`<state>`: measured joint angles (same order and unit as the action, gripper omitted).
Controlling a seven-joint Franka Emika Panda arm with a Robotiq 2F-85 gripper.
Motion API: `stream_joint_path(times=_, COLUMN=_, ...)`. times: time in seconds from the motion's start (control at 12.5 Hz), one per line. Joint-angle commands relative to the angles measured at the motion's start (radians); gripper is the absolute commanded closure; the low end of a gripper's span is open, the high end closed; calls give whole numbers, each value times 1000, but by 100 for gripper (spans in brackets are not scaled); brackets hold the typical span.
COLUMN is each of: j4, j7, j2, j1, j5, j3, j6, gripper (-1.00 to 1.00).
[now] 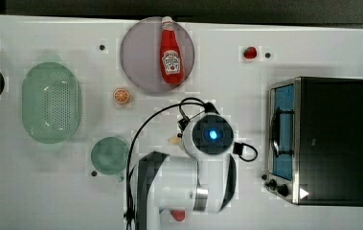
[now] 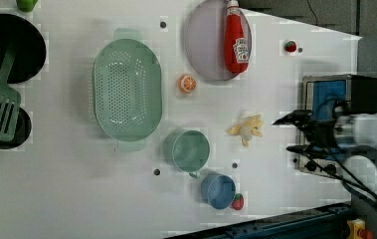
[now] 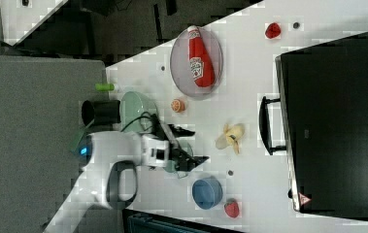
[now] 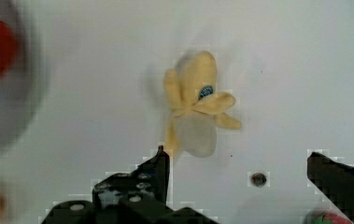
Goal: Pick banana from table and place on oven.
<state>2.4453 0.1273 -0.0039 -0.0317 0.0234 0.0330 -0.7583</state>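
Yellow banana (image 4: 195,105) lies on the table (image 2: 275,199) near the oven (image 3: 337,121); gripper (image 4: 237,179) above, jaws spread, empty.

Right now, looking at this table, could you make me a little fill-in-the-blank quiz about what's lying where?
1. The ketchup bottle lies on a round ____.
2. The banana rests on the white ____, not on the oven.
3. The tool above the table has its fingers ____ and holds nothing.
4. The little orange slice sits between the plate and the green ____.

Answers: plate; table; open; strainer
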Motion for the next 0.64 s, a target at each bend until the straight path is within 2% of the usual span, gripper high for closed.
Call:
stream_joint_path(times=0.08, j4=1, j7=34, j2=53, j1=20, j5=-17, j3=5, j6=-119, gripper=-100)
stream_joint_path(times=0.56, j4=10, j7=35, j2=308, j1=20, j5=-15, j3=3, j6=-371, gripper=-100)
stream_joint_path(times=0.64, j4=12, j7=35, j2=328, j1=20, j5=-15, j3=2, j6=-396, gripper=-92)
